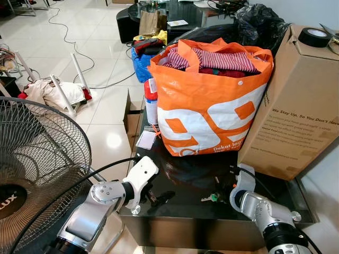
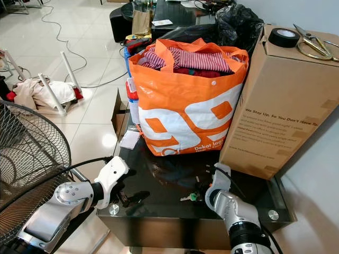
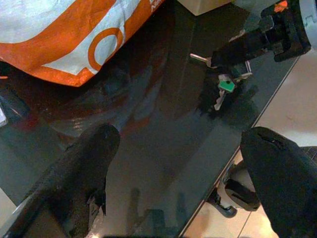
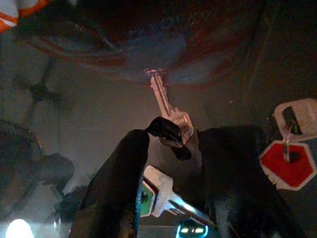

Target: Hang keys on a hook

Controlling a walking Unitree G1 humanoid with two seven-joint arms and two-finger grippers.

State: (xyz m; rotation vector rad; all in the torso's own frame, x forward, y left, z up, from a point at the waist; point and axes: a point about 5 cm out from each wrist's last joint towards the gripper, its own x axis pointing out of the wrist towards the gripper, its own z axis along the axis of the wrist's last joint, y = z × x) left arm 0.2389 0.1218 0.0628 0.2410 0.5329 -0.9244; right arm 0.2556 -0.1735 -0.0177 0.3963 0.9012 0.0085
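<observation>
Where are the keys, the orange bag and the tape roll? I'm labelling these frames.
keys (image 3: 226, 85), left wrist view, green key head.
orange bag (image 1: 209, 119), left eye view, front panel.
tape roll (image 2: 284, 37), right eye view, top face.

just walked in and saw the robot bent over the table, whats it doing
The right gripper is down on the black glass table, its fingers either side of a bunch of keys lying near the front edge. The keys are still flat on the glass, not lifted. The left gripper hovers open over the table's left part, holding nothing. An orange bag and a cardboard box stand behind.
</observation>
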